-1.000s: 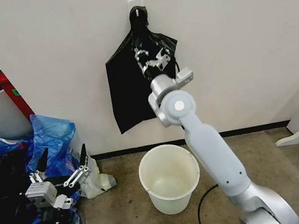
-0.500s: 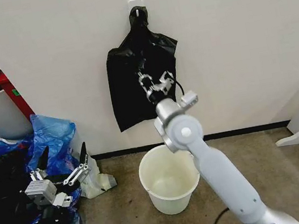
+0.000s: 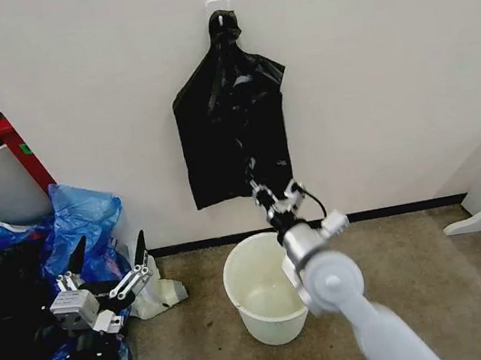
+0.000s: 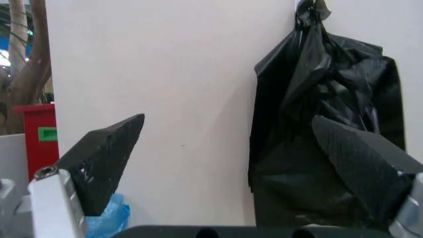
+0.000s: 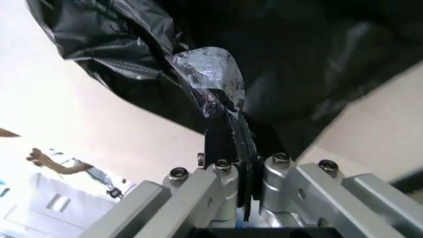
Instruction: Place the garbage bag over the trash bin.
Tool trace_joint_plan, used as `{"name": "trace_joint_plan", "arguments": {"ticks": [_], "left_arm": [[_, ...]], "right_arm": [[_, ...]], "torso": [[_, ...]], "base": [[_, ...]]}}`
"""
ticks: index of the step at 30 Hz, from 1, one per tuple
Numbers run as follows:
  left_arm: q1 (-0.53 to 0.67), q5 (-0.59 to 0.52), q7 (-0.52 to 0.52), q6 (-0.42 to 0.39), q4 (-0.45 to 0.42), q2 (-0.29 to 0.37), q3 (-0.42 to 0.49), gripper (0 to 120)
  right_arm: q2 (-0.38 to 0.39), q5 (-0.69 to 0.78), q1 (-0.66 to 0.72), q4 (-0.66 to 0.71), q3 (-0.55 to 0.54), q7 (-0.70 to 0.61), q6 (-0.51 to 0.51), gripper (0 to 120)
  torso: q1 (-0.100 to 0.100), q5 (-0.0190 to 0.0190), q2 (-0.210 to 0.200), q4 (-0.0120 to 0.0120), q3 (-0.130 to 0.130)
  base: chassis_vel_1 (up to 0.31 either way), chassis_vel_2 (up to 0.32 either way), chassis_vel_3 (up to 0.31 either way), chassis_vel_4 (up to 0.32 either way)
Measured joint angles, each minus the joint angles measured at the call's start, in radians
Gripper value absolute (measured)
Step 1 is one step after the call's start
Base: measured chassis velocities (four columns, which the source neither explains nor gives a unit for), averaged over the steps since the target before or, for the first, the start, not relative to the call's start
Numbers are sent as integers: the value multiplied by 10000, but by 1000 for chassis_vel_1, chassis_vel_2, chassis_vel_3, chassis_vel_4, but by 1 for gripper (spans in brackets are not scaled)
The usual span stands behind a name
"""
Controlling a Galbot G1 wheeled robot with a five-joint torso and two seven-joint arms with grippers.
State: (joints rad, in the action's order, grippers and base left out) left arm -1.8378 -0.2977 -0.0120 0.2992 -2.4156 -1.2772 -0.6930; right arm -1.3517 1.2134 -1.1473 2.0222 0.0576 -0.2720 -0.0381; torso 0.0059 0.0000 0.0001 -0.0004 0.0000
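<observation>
wall-hung garbage bag (image 3: 232, 117) above trash bin (image 3: 272, 287)

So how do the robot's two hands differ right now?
The right hand is shut on the lower edge of the black garbage bag, above the trash bin; the left hand is open, empty, low beside the blue plastic bags. Both point roughly level, toward the wall.

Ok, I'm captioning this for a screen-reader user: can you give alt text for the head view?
A black garbage bag hangs from a wall hook, its lower edge pinched by the right gripper above an open cream-white trash bin on the floor. The left gripper waits open near blue plastic bags.
</observation>
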Motion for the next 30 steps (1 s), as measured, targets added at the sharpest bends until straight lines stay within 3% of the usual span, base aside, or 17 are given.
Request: {"name": "trace_joint_plan", "arguments": {"ticks": [5, 16, 22, 30], "left_arm": [[2, 192, 22, 14, 0, -101, 35, 100], [27, 242, 48, 14, 0, -119, 28, 100], [41, 214, 53, 23, 0, -96, -10, 100], [86, 186, 63, 33, 76, -38, -5, 100]], "right_arm": [[-14, -387, -1023, 160, 39, 319, 4, 0], [-302, -857, -1859, -58, -69, 422, -274, 0], [-209, -869, -1324, 394, -93, 62, -208, 0], [615, -651, -145, 1917, 204, 49, 466, 0]], "torso": [[0, 0, 0, 1, 0], [0, 0, 0, 0, 0], [0, 0, -1, 2, 1], [1, -1, -2, 1, 1]], "base": [[0, 0, 0, 0], [0, 0, 0, 0], [0, 0, 0, 0], [0, 0, 0, 0]]}}
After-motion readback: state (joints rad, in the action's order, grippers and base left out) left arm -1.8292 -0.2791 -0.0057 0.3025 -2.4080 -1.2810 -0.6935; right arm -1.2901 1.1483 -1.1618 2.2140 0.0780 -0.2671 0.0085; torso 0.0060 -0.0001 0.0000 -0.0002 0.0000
